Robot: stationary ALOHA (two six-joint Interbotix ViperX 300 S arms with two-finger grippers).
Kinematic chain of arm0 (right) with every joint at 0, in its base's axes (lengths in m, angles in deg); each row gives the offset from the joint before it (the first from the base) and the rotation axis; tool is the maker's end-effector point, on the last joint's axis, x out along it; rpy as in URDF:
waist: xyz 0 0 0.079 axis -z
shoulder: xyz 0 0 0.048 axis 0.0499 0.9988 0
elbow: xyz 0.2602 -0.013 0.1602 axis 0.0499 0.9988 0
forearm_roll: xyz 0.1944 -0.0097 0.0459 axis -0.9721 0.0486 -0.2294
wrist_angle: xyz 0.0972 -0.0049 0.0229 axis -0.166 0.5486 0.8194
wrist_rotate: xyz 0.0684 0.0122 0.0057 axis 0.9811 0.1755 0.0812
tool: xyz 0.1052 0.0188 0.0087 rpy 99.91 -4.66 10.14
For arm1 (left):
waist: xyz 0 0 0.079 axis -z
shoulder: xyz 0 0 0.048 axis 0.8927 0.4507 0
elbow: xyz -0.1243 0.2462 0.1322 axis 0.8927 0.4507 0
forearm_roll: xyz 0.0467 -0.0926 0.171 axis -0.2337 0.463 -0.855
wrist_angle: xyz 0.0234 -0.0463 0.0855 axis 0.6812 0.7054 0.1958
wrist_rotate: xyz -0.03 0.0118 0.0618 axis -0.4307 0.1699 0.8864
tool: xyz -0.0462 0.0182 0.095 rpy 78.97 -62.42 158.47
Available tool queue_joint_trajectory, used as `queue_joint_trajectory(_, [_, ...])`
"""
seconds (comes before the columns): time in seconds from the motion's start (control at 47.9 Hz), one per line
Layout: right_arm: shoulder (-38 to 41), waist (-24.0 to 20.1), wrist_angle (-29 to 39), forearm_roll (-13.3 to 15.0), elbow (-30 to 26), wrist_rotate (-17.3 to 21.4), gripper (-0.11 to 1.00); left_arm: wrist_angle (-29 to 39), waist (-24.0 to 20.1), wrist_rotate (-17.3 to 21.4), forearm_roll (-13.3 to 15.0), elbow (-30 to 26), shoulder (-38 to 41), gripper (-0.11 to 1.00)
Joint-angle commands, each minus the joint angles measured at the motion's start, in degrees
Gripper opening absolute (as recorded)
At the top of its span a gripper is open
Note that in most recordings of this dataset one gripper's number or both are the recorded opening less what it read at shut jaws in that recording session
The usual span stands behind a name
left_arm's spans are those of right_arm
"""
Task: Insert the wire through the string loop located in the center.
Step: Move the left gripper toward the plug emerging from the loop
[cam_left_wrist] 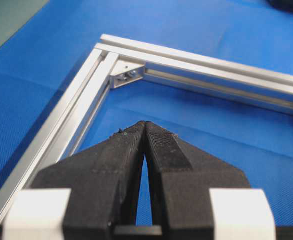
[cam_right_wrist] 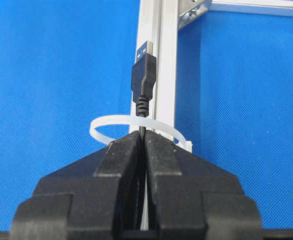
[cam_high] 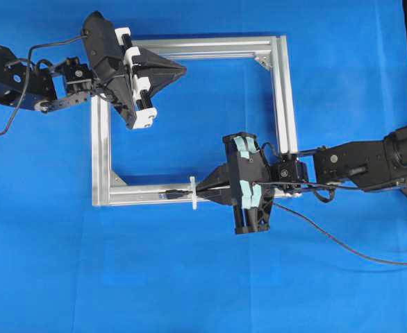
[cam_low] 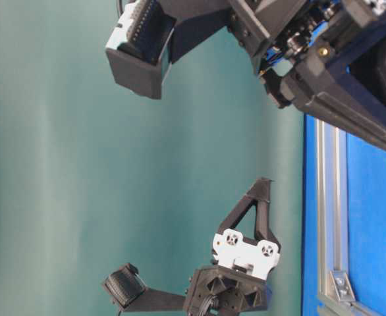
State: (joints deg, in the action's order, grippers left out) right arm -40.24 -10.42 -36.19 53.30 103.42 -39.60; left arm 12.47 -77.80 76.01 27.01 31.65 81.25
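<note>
Wire plug poked through the string loop on the frame's near rail.

The right gripper (cam_right_wrist: 144, 137) was clamped on the wire (cam_right_wrist: 143, 85) just behind its plug, which stuck out past the white string loop (cam_right_wrist: 102, 124) over the silver frame (cam_right_wrist: 164, 60). The left gripper (cam_left_wrist: 145, 129) hung with its jaws pressed together, holding nothing, above the blue mat (cam_high: 189, 277) inside the frame's far corner.

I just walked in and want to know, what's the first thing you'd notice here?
The silver square frame on the blue table stands out first. At its bottom bar, the right gripper holds the black wire between its shut jaws, the plug poking through the white string loop. The left gripper hovers shut near the frame's top-left corner.
</note>
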Motion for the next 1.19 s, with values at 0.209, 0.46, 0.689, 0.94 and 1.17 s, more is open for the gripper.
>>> queue_joint_trajectory(0.209, [-0.6, -0.1, -0.4, -0.1, -0.7, 0.1, -0.03, -0.3, 0.4, -0.2, -0.1, -0.4, -1.7, 0.0])
queue_joint_trajectory(0.46, [-0.7, 0.0, -0.4, 0.0, -0.6, 0.1, -0.03, -0.3, 4.1, -0.4, -0.2, 0.1, -1.7, 0.0])
queue_joint_trajectory(0.689, [-0.7, -0.1, -0.5, -0.1, -0.6, 0.1, -0.03, -0.3, 9.1, -2.3, -0.2, 1.1, -1.8, 0.0])
queue_joint_trajectory(0.94, [-0.7, -0.1, -0.5, -0.1, -0.7, 0.1, -0.03, -0.3, 16.2, -4.7, -0.1, 1.8, -2.3, 0.0])
queue_joint_trajectory(1.17, [-0.6, -0.2, -0.5, -0.1, -0.7, 0.1, -0.03, -0.3, 22.3, -6.4, -0.2, 1.8, -2.4, 0.0])
